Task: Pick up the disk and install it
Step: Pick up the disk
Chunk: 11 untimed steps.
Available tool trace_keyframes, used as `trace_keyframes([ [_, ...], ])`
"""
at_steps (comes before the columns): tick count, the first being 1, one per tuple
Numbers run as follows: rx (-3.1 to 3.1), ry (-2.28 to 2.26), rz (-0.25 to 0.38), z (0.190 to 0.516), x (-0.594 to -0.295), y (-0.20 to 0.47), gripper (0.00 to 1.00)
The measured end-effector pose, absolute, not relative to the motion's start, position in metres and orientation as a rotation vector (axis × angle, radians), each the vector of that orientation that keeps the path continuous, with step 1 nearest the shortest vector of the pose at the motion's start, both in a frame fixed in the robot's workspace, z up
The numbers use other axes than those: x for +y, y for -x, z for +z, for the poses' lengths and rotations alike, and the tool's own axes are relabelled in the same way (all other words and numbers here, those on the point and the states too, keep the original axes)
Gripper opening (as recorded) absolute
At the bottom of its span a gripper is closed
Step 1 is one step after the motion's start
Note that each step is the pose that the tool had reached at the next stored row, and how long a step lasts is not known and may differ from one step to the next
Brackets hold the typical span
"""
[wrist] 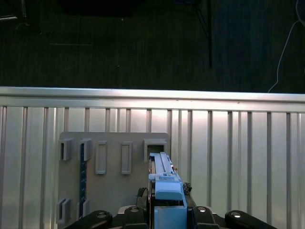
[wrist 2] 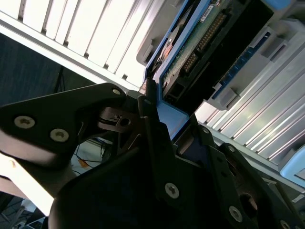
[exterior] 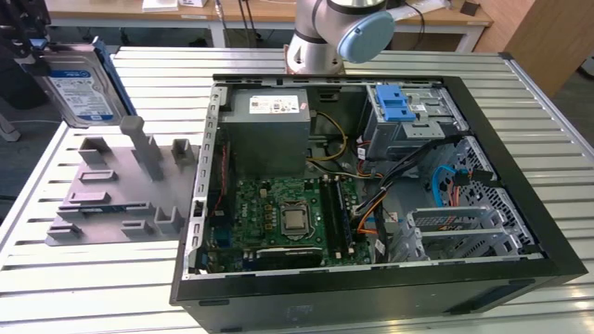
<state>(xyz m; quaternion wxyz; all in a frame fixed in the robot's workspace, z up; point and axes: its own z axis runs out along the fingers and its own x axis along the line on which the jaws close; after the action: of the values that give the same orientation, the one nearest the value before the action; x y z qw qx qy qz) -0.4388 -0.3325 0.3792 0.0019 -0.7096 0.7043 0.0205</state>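
Note:
The disk (exterior: pixel 79 87) hangs in the air at the exterior view's far left, upright, its white-and-blue label facing the camera and a blue rail along its edge. My gripper (exterior: pixel 30 59) is shut on its upper left part. In the first wrist view the disk (wrist: pixel 164 183) shows edge-on with its blue rail, clamped between my fingers (wrist: pixel 138 210), above the grey holder (wrist: pixel 109 176). In the second wrist view the disk's green circuit board (wrist 2: pixel 200 43) and blue rail (wrist 2: pixel 167 121) run away from my gripper (wrist 2: pixel 159 112).
A grey slotted holder (exterior: pixel 121 188) lies on the slatted metal table (exterior: pixel 93 278), left of the open computer case (exterior: pixel 519 264). Inside the case are a grey metal box (exterior: pixel 269 132), a motherboard (exterior: pixel 278 216) and a drive cage with a blue latch (exterior: pixel 401 108).

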Motion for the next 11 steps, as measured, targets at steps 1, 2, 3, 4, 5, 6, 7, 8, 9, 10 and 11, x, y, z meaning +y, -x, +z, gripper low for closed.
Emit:
trace_keyframes([
  [1,2.210,2.227,0.064,0.381,-0.333,0.439,0.37],
  [2,2.210,2.227,0.064,0.382,-0.332,0.439,0.37],
  [3,2.210,2.227,0.064,0.384,-0.333,0.439,0.37],
  [4,2.210,2.227,0.064,0.385,-0.332,0.439,0.37],
  [5,2.210,2.227,0.064,0.387,-0.332,0.439,0.37],
  [6,2.210,2.227,0.065,0.389,-0.332,0.439,0.37],
  [7,2.210,2.226,0.065,0.391,-0.332,0.439,0.37],
  [8,2.210,2.226,0.065,0.392,-0.333,0.439,0.37],
  [9,2.209,2.226,0.065,0.394,-0.333,0.439,0.37],
  [10,2.209,2.226,0.065,0.395,-0.333,0.439,0.37],
  [11,2.209,2.226,0.065,0.396,-0.333,0.439,0.37],
])
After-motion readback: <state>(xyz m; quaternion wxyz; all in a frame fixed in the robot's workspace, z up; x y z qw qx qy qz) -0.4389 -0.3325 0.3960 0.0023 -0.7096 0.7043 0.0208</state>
